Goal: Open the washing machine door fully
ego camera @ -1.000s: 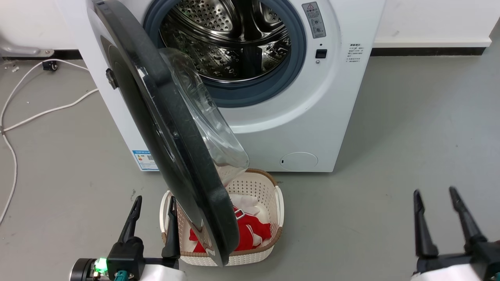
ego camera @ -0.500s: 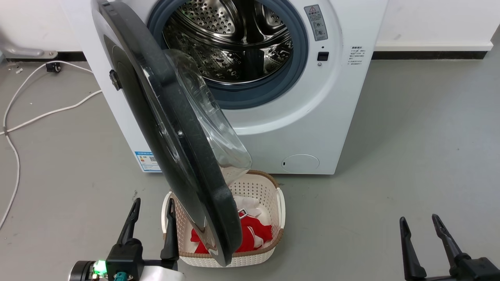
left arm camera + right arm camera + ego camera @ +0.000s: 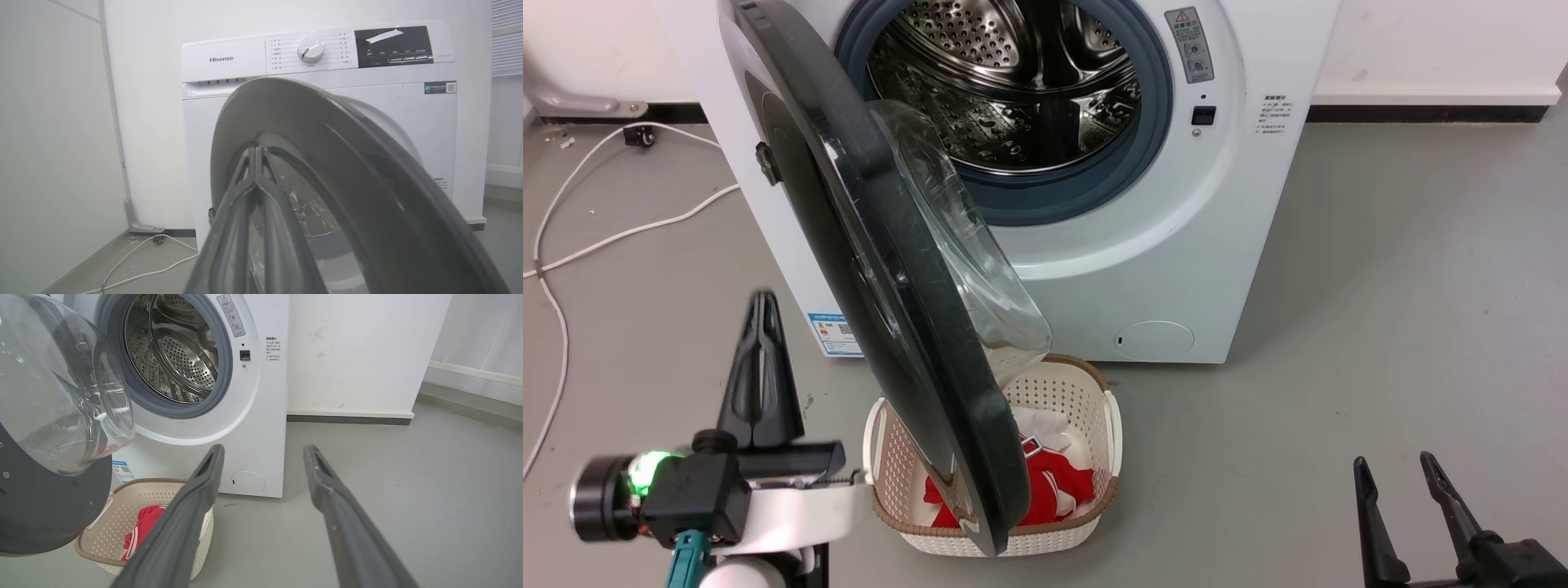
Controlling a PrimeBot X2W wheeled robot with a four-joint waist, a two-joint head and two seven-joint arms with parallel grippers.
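Door (image 3: 890, 269) stands half-open, edge-on to the head cam, bowl (image 3: 964, 245) over the basket (image 3: 1068, 385). Left gripper (image 3: 761, 306) pinched together, by its outer face in the wrist view, maybe touching; right gripper (image 3: 1393, 465) spread, empty.

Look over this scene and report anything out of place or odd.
The laundry basket sits directly under the half-open washing machine door, whose lower edge hangs over it. A white cable trails loose across the floor left of the washing machine.
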